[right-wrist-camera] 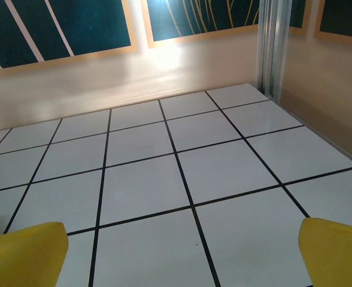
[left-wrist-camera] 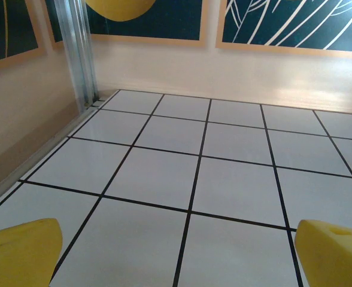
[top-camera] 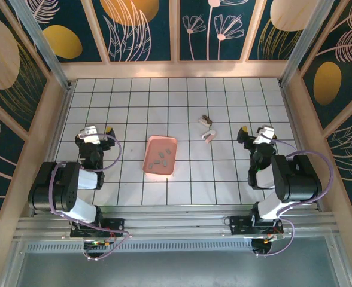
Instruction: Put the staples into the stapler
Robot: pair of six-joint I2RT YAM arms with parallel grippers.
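Not begun: left end effector [left-wrist-camera: 176, 254] and right end effector [right-wrist-camera: 176, 254] hung released, empty. Staples [top-camera: 162, 159] sat in pink tray [top-camera: 152, 145]; stapler [top-camera: 208, 137] nearby likely needed opening next.

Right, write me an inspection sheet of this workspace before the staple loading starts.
Surface: white tiled table with black grid lines, looks clean.
Job's things: staples lie in a pink tray; stapler sits right of the tray, apart from it.
Clutter: small dark item just behind the stapler, too small to identify.
Grippers: left gripper and right gripper are open, holding nothing, over bare tiles.
Cables: purple cables loop along both arms, away from the tray.
Surroundings: wood-framed walls with dark floral panels; metal posts at the far corners.
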